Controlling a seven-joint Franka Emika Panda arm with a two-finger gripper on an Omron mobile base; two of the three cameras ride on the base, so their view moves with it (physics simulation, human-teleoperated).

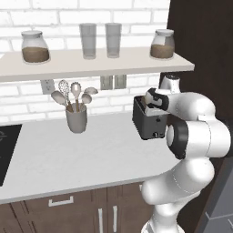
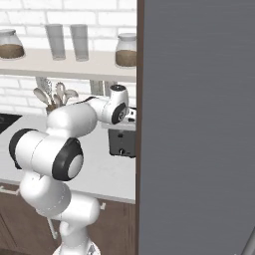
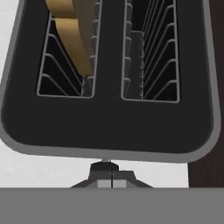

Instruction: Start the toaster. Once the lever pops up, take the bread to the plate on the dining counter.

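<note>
Closest to you, in the hand view, the gripper (image 3: 111, 183) has its two dark fingertips pressed together with nothing between them, just over the near edge of the toaster (image 3: 109, 127); you look straight down on its dark top with two wire-lined slots; the bread (image 3: 74, 30) stands in the left slot, golden tan and leaning a little, and the right slot holds no slice.

Going from left to right in the left base view, you see a dark cooktop (image 1: 7, 150) at the edge of the pale worktop (image 1: 68, 159); then a grey holder of utensils (image 1: 76, 116) near the brick wall; then the toaster (image 1: 148, 123) on the worktop beside the dark tall panel (image 1: 205, 45), with the white hand above it.

On the shelf (image 1: 91, 63) above stand a jar (image 1: 35, 46), two glasses (image 1: 100, 40) and a second jar (image 1: 163, 44).

In the right base view the toaster (image 2: 122, 142) is partly hidden behind a grey panel (image 2: 199, 124).
</note>
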